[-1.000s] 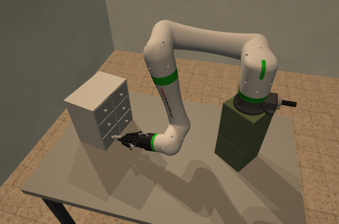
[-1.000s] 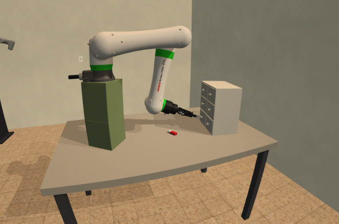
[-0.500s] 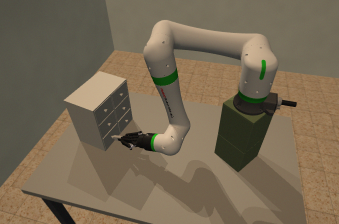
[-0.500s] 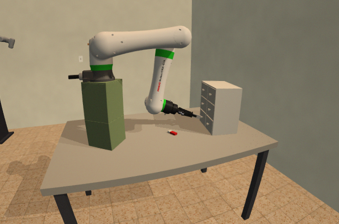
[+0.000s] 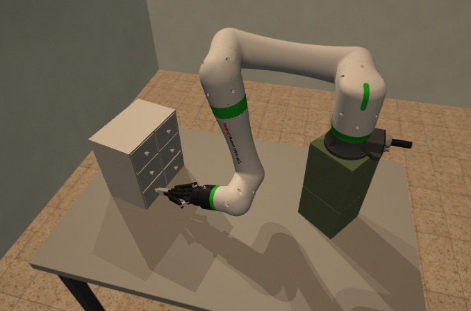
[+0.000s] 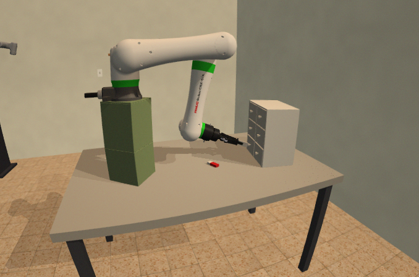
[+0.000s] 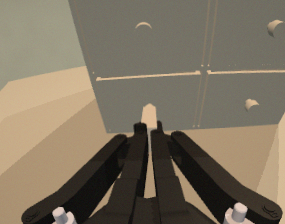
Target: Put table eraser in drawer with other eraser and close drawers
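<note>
The eraser [image 6: 213, 164], red with a white end, lies on the table in front of the chest; the arm hides it in the top view. The pale chest [image 5: 113, 172] [image 6: 279, 136] stands upright with grey drawer fronts in two columns of three. All the fronts look flush. My gripper [image 5: 161, 190] [image 6: 245, 143] [image 7: 149, 116] is shut and empty. Its pale tips are at the front of the bottom drawer [image 5: 149, 198] [image 7: 120, 107] in the wrist view's left column, touching or nearly so. That drawer's knob is hidden behind the tips. The eraser inside a drawer is not visible.
The green pedestal [image 5: 329, 194] [image 6: 128, 143] carries the arm behind the gripper. The forearm [image 5: 240, 146] [image 6: 196, 98] slopes down to the wrist. The table [image 5: 78, 234] [image 6: 183, 195] reaches past the chest to its far edge, with a wall beyond.
</note>
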`<state>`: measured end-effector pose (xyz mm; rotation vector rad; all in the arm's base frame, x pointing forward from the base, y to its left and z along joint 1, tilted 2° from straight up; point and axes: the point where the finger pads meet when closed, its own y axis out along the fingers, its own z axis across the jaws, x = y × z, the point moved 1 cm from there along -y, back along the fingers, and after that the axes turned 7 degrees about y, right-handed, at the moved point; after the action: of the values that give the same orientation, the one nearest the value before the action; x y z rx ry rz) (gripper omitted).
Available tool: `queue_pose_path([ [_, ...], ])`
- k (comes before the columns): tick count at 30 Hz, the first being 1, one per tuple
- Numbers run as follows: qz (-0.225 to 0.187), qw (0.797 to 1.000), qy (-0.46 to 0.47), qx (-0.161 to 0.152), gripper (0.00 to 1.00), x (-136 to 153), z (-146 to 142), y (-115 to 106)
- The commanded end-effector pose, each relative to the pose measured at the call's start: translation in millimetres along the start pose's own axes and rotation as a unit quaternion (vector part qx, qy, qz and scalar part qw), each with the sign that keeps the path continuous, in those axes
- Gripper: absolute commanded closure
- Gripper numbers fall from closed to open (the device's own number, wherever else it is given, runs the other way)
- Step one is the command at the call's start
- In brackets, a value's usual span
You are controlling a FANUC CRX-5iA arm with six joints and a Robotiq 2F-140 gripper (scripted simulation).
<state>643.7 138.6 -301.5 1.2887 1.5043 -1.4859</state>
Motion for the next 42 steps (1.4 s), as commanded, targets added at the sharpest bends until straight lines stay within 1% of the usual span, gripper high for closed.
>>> queue_pose_path([
  [1, 0.000, 1.000, 0.000, 0.000, 1.00, 0, 0, 0],
  [24, 0.000, 1.000, 0.000, 0.000, 1.00, 0, 0, -1],
  [27, 0.000, 1.000, 0.000, 0.000, 1.00, 3, 0, -9],
  [35, 0.000, 1.000, 0.000, 0.000, 1.00, 15, 2, -43],
  [42, 0.000, 1.000, 0.000, 0.000, 1.00, 17, 2, -47],
])
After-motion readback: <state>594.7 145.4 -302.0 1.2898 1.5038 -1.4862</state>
